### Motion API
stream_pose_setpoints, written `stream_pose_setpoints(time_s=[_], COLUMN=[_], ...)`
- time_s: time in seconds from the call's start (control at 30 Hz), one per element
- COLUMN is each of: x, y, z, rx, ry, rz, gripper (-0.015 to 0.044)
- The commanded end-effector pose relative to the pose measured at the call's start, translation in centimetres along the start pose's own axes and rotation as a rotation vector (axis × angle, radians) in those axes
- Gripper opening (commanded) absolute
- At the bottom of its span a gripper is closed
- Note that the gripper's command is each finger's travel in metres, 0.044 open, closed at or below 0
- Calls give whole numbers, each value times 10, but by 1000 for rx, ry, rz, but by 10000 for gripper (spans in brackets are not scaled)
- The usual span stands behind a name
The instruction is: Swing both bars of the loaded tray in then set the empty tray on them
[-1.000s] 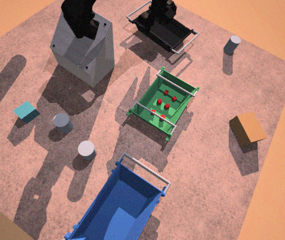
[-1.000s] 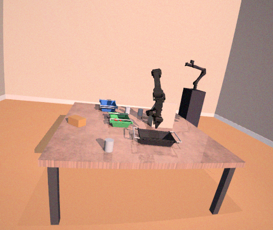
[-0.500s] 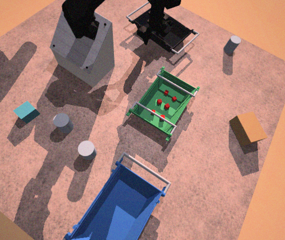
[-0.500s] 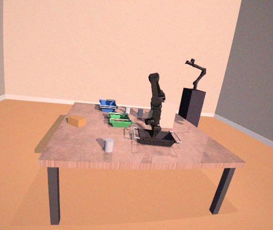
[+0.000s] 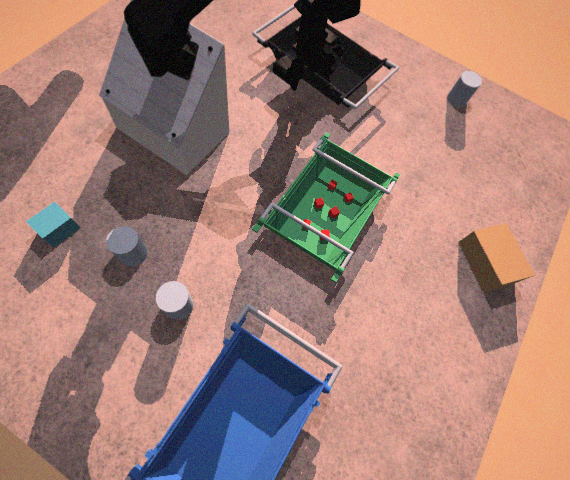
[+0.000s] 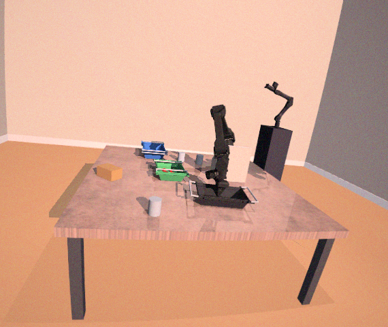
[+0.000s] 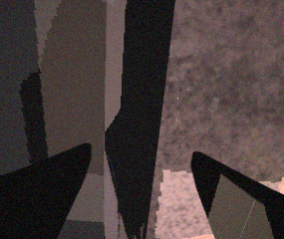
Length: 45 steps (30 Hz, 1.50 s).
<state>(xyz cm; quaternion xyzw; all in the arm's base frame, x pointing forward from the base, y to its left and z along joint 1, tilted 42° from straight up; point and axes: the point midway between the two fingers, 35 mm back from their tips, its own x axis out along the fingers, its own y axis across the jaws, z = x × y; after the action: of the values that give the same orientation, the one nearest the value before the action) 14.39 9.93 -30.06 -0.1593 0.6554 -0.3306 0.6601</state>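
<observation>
- Six small red cubes, written 6 (image 5: pixel 333 212) (image 6: pixel 165 169), sit inside a green plastic tray (image 5: pixel 301 180) (image 6: pixel 171 176) at the middle of the stone-patterned table (image 5: pixel 404 335) (image 6: pixel 194 225).
- Its near grey bar (image 5: pixel 355 167) (image 6: pixel 171 170) and far grey bar (image 5: pixel 311 228) (image 6: pixel 167 161) both cross the opening, so the 2 of them can serve as a shelf above the cubes.
- An empty black plastic tray (image 5: pixel 363 77) (image 6: pixel 222 202) (image 7: pixel 146 75), seemingly the one to stack, is on the near right of the table. Its left bar (image 5: pixel 376 87) (image 6: pixel 191 190) and right bar (image 5: pixel 275 19) (image 6: pixel 251 194) stand out past its ends, leaving its top open for the pincer.
- The black pincer (image 5: pixel 295 80) (image 6: pixel 220 188) (image 7: pixel 142 154) is well open, though short of its full spread. It has hold of nothing: its 2 fingers stand either side of the tray's far long wall, with a gap by each.
- That placing suggests a wall grip, probably near mid-length so the tray's weight balances and it can land level. An off-centre grip could let it tip between the bars.
- A blue plastic tray (image 5: pixel 270 356) (image 6: pixel 154 156) at the far left appears to play no part.
</observation>
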Motion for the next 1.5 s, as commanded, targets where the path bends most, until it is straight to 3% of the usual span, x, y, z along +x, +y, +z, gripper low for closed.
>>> stream_pose_setpoints(time_s=[0.0, 1.13, 1.47], x=[0, -1, -52], y=[0, 0, 3], z=[1, 1, 1], rx=[-5, -5, -6], ry=[-3, -3, -2], rz=[1, 1, 3], gripper=[264, 29, 0])
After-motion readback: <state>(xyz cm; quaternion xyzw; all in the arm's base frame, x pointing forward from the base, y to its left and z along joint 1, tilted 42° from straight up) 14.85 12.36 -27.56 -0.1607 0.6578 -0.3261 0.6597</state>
